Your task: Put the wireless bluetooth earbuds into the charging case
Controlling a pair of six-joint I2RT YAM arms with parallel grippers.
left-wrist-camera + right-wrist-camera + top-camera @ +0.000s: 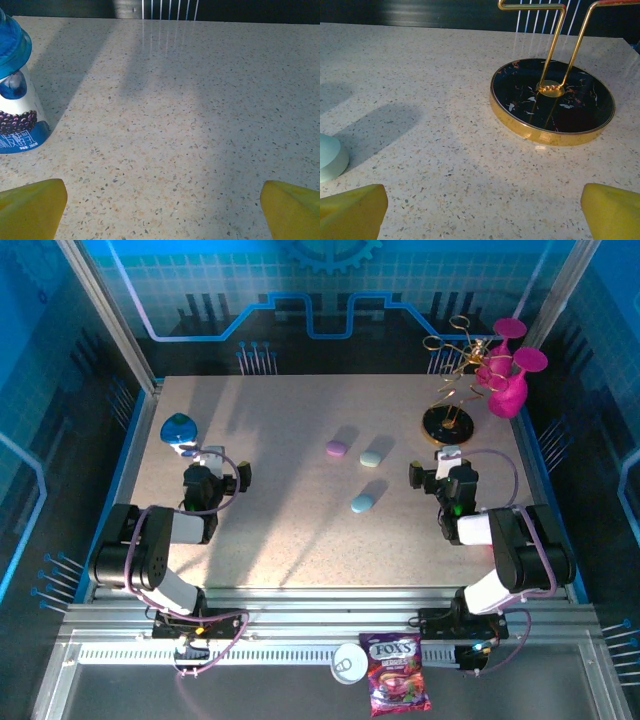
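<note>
**While both claws stand released, three cases are found mid-table**

Where the table point(280, 540) starts at the left, a blue-capped bottle point(179, 431) is seen. Near it the left claw point(160, 220) is held spread wide over bare stone, with nothing gripped. Toward the middle, three pebble-shaped charging cases are laid flat and apart: a purple case point(337, 448), a teal case point(371, 458) just to its right, and a blue case point(362, 503) nearer the arms. Each is seen as one smooth, pale oval; earbuds cannot be made out. Further right, the right claw point(480, 217) is likewise spread and empty, before a gold-rimmed black stand point(552, 100).
</note>
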